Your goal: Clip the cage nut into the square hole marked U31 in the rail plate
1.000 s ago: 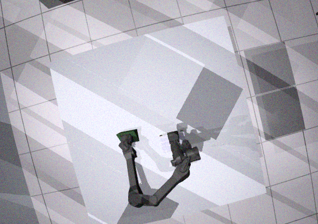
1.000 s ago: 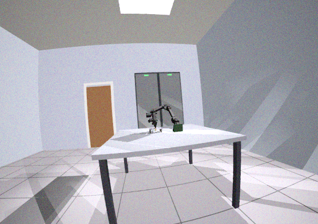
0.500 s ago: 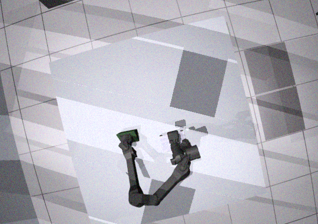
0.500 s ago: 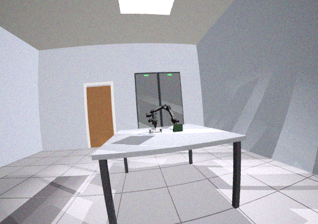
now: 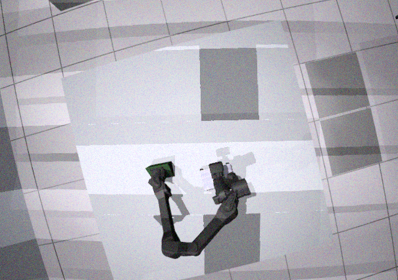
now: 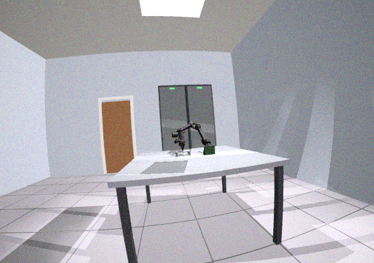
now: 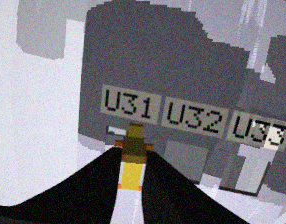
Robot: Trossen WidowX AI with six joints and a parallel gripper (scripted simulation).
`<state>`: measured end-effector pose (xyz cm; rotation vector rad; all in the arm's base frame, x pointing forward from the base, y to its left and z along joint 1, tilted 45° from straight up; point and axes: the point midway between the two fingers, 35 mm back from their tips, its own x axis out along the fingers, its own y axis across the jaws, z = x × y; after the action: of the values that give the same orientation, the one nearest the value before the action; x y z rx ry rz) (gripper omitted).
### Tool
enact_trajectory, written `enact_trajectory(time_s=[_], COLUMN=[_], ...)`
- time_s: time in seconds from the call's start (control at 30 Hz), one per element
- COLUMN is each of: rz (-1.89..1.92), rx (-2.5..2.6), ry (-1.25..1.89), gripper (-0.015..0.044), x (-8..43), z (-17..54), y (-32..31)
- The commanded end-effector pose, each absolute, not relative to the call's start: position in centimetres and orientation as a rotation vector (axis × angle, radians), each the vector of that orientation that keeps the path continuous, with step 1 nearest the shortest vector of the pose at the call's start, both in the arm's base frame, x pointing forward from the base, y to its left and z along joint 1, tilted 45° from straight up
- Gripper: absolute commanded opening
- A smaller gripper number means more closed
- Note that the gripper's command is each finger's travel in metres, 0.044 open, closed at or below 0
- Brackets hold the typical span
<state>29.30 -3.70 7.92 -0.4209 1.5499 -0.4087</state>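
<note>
Clenching the nut [image 6: 183, 151] [image 7: 132, 174], the claw [image 6: 182, 149] [image 7: 131, 159] is hovering over the plate [image 5: 206, 179] [image 6: 187, 151] [image 7: 144, 65], nearer the table's [image 5: 133, 98] [image 6: 199, 173] far edge than its near edge in the exterior view. The nut is partly hiding the U31 hole [image 7: 115, 131], leaving wing engagement unclear.

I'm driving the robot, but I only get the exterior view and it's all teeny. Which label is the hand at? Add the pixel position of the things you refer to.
Observer: The wrist view shows the hand [image 6: 182, 150] [image 7: 131, 159] just below the U31 label [image 7: 130, 104].
Operator: Ooh! Are there more labels?
Observer: Yes, the U32 label [image 7: 195, 117] and then the U33 label [image 7: 259, 131], in a row after it.
Operator: And what's it squeezing?
Observer: The yellow cage nut [image 6: 183, 152] [image 7: 131, 175]. I can't tell if its wings are in the hole.
</note>
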Motion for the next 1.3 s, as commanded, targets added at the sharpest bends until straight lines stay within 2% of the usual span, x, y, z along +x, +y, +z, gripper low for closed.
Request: enact_trajectory(time_s=[0.0, 1.27], rz=[-0.421, -0.491], rx=[-0.433, -0.502], ry=[1.548, 1.532], gripper=[0.0023, 0.0023], x=[29.26, 29.22], z=[7.91, 7.62], y=[-3.65, -3.40])
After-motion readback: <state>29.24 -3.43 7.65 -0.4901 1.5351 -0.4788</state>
